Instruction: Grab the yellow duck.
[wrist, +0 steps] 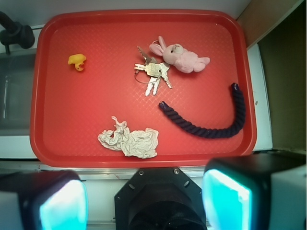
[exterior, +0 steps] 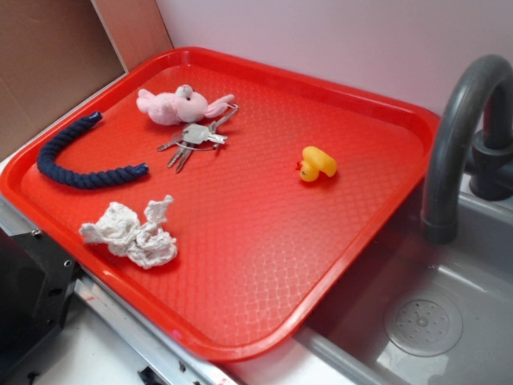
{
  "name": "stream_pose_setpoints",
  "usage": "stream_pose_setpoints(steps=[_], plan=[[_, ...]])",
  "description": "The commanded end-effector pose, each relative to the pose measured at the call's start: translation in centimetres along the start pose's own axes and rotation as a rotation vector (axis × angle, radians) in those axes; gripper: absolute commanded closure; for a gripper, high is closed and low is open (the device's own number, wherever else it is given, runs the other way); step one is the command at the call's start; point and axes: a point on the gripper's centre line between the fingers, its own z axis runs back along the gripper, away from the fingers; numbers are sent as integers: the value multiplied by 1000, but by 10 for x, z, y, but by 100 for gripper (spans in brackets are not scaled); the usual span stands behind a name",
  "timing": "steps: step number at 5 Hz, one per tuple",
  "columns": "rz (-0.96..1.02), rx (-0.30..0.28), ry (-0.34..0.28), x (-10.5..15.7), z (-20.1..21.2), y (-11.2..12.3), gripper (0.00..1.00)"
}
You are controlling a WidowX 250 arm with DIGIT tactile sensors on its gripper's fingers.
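Red tray [exterior: 353, 265]: duck [exterior: 317, 164] alone on the side nearest the faucet [exterior: 461, 120]; keys [exterior: 192, 140] touching pink plush [exterior: 178, 104]; navy rope [exterior: 76, 156], curved; crumpled paper [exterior: 132, 233]. Gripper [wrist: 144, 199]: released, fingers [wrist: 228, 199] spread, holding nothing, above the tray's near edge, well apart from the duck.

Your black plastic gripper [wrist: 144, 199] shows two blurred, seemingly teal-glowing finger pads [wrist: 225, 199] flanking an octagonal black mount studded with small screws.

I see even, bright light; soft glare patch on the red tray [exterior: 264, 265] near its front edge. Wrist view: gripper [wrist: 144, 199] fingers blurred, tray sharp.
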Motion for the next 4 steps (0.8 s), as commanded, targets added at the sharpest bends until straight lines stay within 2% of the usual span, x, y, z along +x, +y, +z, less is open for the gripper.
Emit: stream_pose_setpoints(steps=[1,2,3,4], plan=[[0,0,0,0,0,0,0],[186,-45,-42,10,-10,-8,0],[307,-52,-46,26,-22,-19,0],[458,-95,-44,41,-33,-31,0]])
